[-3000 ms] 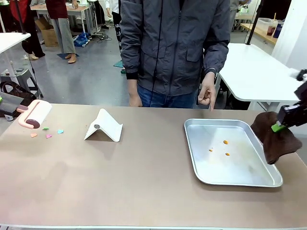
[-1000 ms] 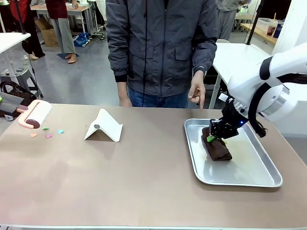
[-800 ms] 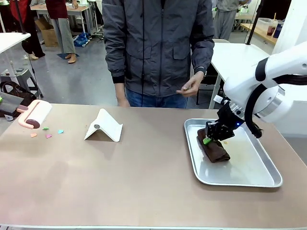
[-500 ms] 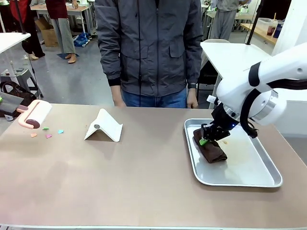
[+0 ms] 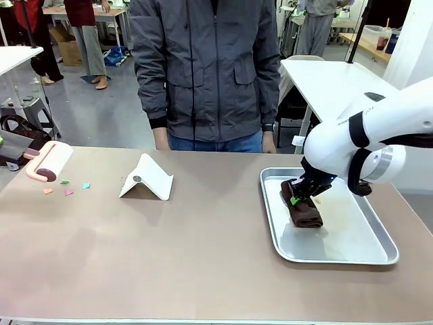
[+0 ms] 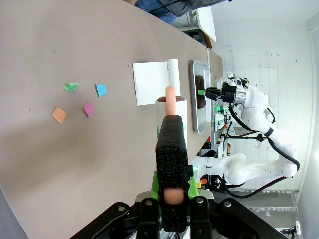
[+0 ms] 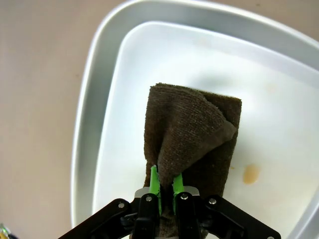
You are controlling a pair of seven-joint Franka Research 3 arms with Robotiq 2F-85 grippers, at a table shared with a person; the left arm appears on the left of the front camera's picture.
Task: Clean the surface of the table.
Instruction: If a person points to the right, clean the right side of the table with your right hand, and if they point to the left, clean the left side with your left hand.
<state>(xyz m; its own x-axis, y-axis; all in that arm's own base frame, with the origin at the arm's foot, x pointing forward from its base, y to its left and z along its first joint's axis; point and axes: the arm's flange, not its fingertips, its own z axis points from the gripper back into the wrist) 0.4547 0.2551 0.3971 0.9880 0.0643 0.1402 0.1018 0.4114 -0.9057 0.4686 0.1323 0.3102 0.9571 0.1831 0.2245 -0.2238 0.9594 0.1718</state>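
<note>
Right jaws clenched on a raised fold of the brown cloth (image 7: 192,134), green pads pinching only that ridge; the rest of the cloth lies flat in the silver tray (image 7: 94,124), lower centre of the right wrist frame. 1 orange stain (image 7: 250,174) sits on the tray floor just beside the cloth, to its right. In the front view the tray rests on the tabletop (image 5: 203,257) at right centre, close to the right edge. Left jaws clamped around the black handle of the pink lint roller (image 6: 171,144), roller head at the upper left of the front frame, raised above the surface as far as I can judge. 4 paper scraps (image 5: 66,187) lie on the tabletop just beside it, a white folded stand (image 5: 147,177) further toward centre. Person (image 5: 206,68) stands at the far side, hands down, not touching anything. Risks, as judged: the thin pinch may let the cloth slip out under a firm wipe; dragging the cloth could shove the loose tray toward the tabletop edge; a cloth loaded with orange residue would smear the surface if moved there; the roller, if brought in fast or flat, may scatter the light scraps off the near edge rather than lift them.
</note>
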